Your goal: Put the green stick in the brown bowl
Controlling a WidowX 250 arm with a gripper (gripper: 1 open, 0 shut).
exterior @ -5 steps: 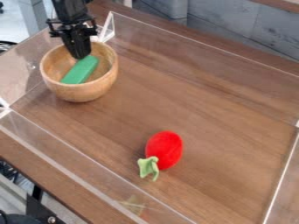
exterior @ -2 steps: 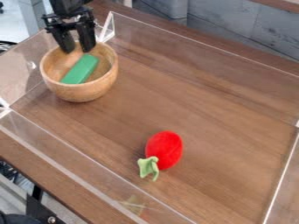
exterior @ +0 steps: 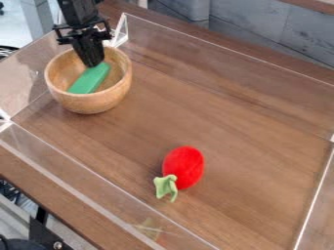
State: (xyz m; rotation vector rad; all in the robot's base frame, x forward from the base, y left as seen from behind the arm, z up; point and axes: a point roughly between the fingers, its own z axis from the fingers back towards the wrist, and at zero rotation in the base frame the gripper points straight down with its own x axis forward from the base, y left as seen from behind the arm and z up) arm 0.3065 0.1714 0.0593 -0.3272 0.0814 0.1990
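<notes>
The green stick (exterior: 92,78) lies slanted inside the brown bowl (exterior: 88,100), its upper end leaning toward the far rim. The black hand (exterior: 88,51) hangs over the bowl's back edge, pointing down, its fingers drawn close together right at the stick's upper end (whether they actually pinch it, I cannot tell). Well apart on the wooden tabletop (exterior: 235,107), a red strawberry toy (exterior: 182,169) lies inside the clear-walled tray.

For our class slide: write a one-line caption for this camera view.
Green stick lying in the brown bowl, pincer above it, red strawberry toy nearby.
</notes>
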